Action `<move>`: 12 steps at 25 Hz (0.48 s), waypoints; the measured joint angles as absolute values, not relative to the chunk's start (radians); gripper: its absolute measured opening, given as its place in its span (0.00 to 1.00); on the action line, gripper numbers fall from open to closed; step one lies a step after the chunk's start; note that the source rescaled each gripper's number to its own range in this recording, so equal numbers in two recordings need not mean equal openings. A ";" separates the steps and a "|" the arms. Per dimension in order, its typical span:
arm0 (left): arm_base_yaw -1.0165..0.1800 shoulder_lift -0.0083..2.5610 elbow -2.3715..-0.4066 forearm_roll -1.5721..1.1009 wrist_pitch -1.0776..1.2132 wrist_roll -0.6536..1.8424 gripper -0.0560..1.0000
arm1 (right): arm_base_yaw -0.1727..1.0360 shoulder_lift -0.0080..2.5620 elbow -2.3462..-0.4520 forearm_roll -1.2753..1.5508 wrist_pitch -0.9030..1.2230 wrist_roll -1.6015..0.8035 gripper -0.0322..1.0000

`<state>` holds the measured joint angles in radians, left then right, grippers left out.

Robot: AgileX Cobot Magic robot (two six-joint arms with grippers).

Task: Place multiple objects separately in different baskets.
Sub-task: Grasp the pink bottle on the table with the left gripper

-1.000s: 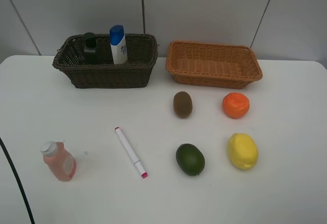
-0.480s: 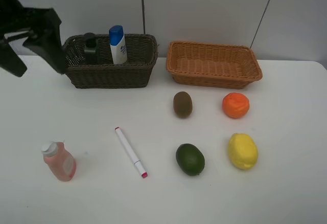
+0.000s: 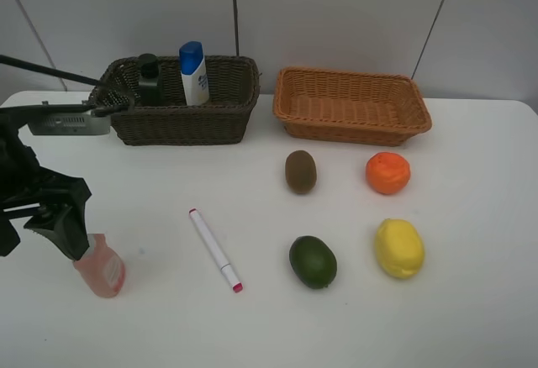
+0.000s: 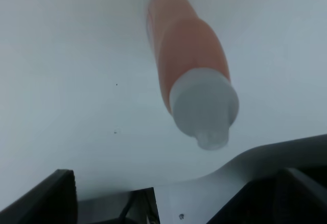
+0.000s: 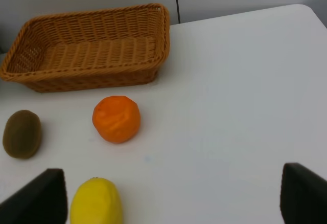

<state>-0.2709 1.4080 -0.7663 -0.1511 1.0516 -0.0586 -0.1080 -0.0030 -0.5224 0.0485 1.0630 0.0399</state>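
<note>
As tube (image 3: 194, 72) label blurs, hand (image 3: 38, 235) above pink bottle (image 3: 102, 273)

The left gripper (image 3: 38, 233) is held low at the left side, pointed downward, with its jaws spread wide. The right gripper (image 5: 171, 198) is seen only by its own wrist camera, likewise spread apart.

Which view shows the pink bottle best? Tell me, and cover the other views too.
The left wrist view: the pink bottle shows whole and close, base to pale cap. The exterior high view shows only its lower body, its cap hidden behind the left gripper. The right wrist view does not show it.
</note>
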 joint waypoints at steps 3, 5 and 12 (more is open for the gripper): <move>-0.271 1.428 -0.756 -0.152 1.009 -0.046 1.00 | -0.108 -0.003 -0.522 0.049 1.063 0.040 0.96; -0.271 1.452 -0.754 -0.156 0.984 -0.036 1.00 | -0.108 -0.003 -0.522 0.049 1.063 0.040 0.96; -0.271 1.580 -0.754 -0.179 0.898 -0.006 1.00 | -0.108 -0.003 -0.522 0.049 1.063 0.040 0.96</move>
<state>-0.2709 1.5796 -0.7539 -0.1790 0.8982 -0.0056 -0.1080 -0.0030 -0.5224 0.0485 1.0630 0.0399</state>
